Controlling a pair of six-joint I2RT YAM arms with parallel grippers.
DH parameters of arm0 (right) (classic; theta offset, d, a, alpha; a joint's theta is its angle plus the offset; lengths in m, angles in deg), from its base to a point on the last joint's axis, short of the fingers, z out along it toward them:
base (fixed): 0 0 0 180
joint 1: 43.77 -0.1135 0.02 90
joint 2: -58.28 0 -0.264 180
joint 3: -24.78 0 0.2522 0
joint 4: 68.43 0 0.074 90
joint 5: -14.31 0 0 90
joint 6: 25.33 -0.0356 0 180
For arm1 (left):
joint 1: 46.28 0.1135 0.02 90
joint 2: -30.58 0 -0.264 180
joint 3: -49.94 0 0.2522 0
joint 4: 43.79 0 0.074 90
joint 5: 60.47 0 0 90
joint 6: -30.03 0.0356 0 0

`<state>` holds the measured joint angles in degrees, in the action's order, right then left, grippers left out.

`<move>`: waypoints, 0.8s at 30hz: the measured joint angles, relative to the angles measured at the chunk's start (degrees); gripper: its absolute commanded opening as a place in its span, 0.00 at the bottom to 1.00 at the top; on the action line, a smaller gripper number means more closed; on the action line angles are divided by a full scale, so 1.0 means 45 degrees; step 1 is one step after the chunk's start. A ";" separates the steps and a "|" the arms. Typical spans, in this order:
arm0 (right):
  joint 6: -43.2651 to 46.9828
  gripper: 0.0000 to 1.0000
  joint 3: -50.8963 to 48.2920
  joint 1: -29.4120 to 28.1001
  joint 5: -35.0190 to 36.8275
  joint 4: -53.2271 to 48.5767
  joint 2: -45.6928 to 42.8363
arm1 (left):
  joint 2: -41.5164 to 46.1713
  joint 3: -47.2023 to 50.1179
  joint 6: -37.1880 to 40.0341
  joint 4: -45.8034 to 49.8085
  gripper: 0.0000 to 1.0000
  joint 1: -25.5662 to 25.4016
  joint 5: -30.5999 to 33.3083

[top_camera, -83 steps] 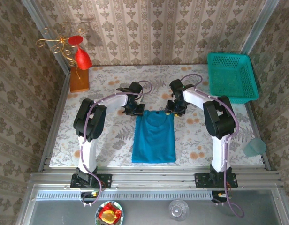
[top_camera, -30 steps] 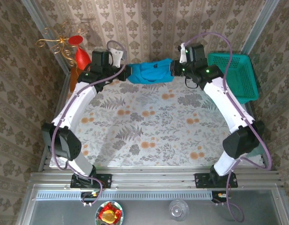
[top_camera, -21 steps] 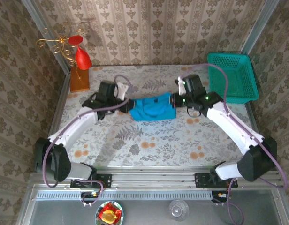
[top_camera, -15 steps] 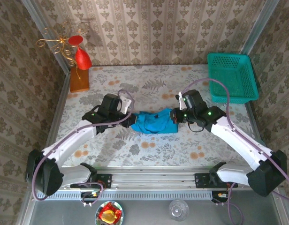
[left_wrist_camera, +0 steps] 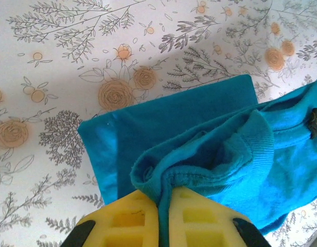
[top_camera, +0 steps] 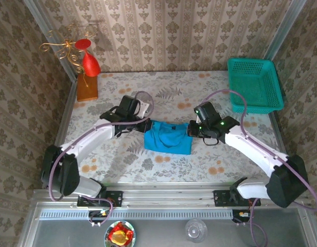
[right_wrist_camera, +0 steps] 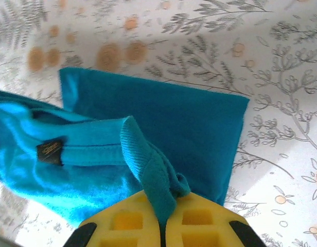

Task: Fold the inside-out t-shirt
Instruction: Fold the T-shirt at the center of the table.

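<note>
The left gripper (top_camera: 143,126) and right gripper (top_camera: 191,129) each pinch tight a bunched far corner of the teal t-shirt (top_camera: 168,140), which is held up over the floral table (top_camera: 163,164).

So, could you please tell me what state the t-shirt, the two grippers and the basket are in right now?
t-shirt: held up over the table, upper layer bunched rather than flat, pinched at both ends.
left gripper: shut on the t-shirt's bunched edge.
right gripper: shut on the t-shirt's ribbed edge.
basket: upright, open side up, at the table's far right corner.
</note>
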<state>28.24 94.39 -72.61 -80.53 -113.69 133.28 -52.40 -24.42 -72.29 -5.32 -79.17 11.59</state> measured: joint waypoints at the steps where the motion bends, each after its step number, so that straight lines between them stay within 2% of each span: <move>1: -0.0078 0.00 0.0000 0.0160 0.0005 0.0049 0.0277 | -0.0325 -0.0253 0.0097 0.0015 0.00 0.0053 -0.0015; 13: -0.0194 0.00 0.0131 0.1224 -0.0282 0.1025 0.3293 | -0.4333 -0.2293 0.0515 0.0141 0.00 0.0831 -0.0899; 22: -0.0155 0.00 0.0146 0.1277 -0.0267 0.1287 0.4410 | -0.5382 -0.2336 0.0515 0.0151 0.00 0.0840 -0.1059; 24: -0.0126 0.03 0.0146 0.1277 -0.0253 0.1307 0.4600 | -0.5513 -0.2356 0.0515 0.0165 0.04 0.0845 -0.1054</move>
<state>27.67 95.05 -66.86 -81.66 -107.81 153.98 -77.20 -35.02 -69.97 -4.58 -75.36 6.85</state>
